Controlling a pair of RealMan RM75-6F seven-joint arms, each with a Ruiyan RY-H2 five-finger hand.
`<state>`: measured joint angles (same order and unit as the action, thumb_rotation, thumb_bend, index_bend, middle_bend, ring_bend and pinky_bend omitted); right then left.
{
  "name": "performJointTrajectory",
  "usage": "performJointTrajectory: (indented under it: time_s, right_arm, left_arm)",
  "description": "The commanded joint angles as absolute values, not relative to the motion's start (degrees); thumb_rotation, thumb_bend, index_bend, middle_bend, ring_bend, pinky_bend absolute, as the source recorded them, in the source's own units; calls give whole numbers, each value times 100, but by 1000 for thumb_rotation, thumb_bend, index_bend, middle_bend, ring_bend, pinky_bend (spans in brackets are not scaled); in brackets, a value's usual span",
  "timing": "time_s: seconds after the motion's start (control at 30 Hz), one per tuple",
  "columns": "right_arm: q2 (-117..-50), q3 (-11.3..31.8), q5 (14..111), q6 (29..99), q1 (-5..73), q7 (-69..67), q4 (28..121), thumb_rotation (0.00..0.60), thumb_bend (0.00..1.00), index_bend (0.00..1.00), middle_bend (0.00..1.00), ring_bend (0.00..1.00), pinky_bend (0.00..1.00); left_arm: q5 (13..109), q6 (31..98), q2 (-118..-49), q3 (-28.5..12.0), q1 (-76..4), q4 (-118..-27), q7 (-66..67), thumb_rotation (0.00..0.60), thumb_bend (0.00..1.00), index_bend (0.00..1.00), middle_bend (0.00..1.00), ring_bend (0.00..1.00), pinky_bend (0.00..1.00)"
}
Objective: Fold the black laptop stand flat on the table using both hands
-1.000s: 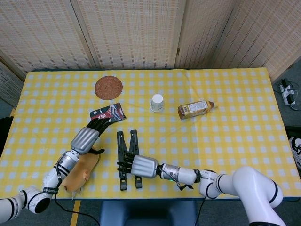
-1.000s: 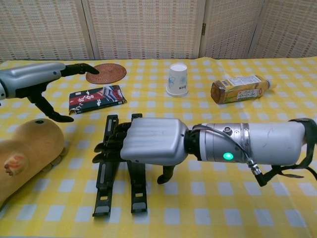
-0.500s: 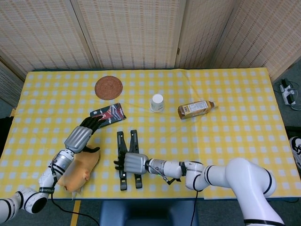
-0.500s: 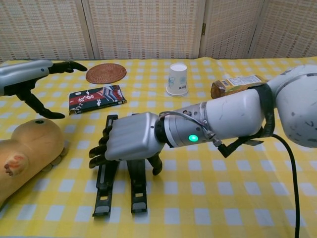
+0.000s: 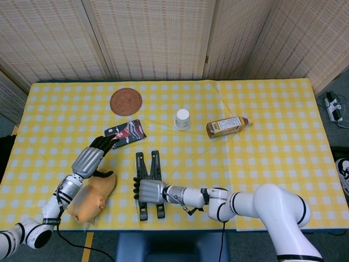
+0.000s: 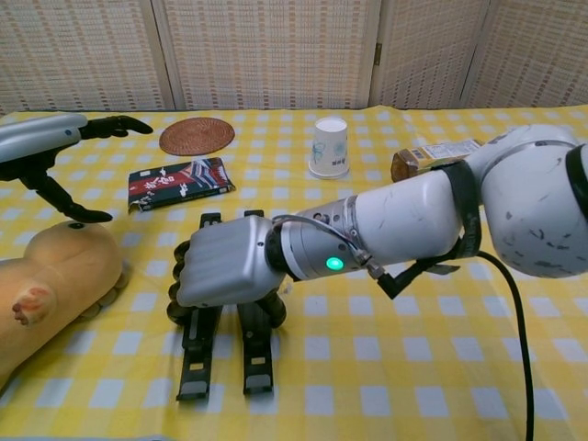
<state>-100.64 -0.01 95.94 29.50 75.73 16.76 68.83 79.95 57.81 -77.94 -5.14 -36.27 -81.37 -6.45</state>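
Stand still lying open on the table, my right hand over it, my left hand off to the side.

The table (image 5: 272, 164) carries the black laptop stand (image 5: 148, 164) near its front edge, and from what I see its two bars lie low and still spread apart on the cloth, so I judge the folding not yet done. My right hand (image 6: 220, 273) rests on top of the stand's middle with fingers curled down around the bars; whether it truly clamps them I cannot tell. My left hand (image 5: 94, 155) hangs unladen, fingers spread, above the tan plush toy (image 5: 92, 198) and beside the dark packet (image 5: 126, 131), well clear of the stand. What seems left: squeezing the two bars together, then letting go.
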Motion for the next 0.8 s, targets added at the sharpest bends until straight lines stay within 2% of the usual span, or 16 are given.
performJointTrajectory:
  time_s: [0.03, 0.17, 0.57, 0.6, 0.63, 0.7, 0.73, 0.8]
  right_arm:
    - [-10053, -27, 9642, 3074, 7544, 1604, 6881, 600, 171, 360, 350, 219, 111]
    - [-10045, -63, 9735, 3349, 7473, 1494, 6841, 600, 182, 430, 401, 265, 122]
    - [-10107, -152, 9865, 3828, 7290, 1310, 6667, 600, 213, 473, 433, 309, 136]
    - [-10092, -146, 9851, 3851, 7266, 1336, 6681, 600, 213, 449, 416, 301, 133]
    - [-10068, -136, 9821, 3854, 7238, 1395, 6702, 600, 213, 377, 369, 276, 126]
    - [-9976, -69, 9642, 3832, 7128, 1580, 6850, 600, 213, 115, 204, 184, 86]
    - [-9932, -26, 9545, 3866, 7053, 1667, 6938, 600, 213, 44, 142, 150, 68]
    - [-9796, 72, 9312, 4041, 6826, 1906, 7172, 600, 213, 0, 51, 98, 41]
  left_arm:
    - [8010, 5797, -7792, -511, -3618, -8141, -643, 600, 232, 0, 0, 0, 0]
    - [8021, 5814, -7784, -516, -3611, -8166, -608, 600, 232, 0, 0, 0, 0]
    - [7987, 5822, -7779, -549, -3604, -8205, -513, 600, 232, 0, 0, 0, 0]
    - [7991, 5831, -7775, -551, -3602, -8203, -501, 600, 232, 0, 0, 0, 0]
    - [7994, 5841, -7770, -555, -3599, -8202, -486, 600, 232, 0, 0, 0, 0]
    - [7999, 5878, -7751, -567, -3594, -8212, -425, 600, 232, 0, 0, 0, 0]
    - [7997, 5896, -7739, -576, -3589, -8225, -400, 600, 232, 0, 0, 0, 0]
    - [7982, 5957, -7702, -604, -3568, -8279, -354, 600, 232, 0, 0, 0, 0]
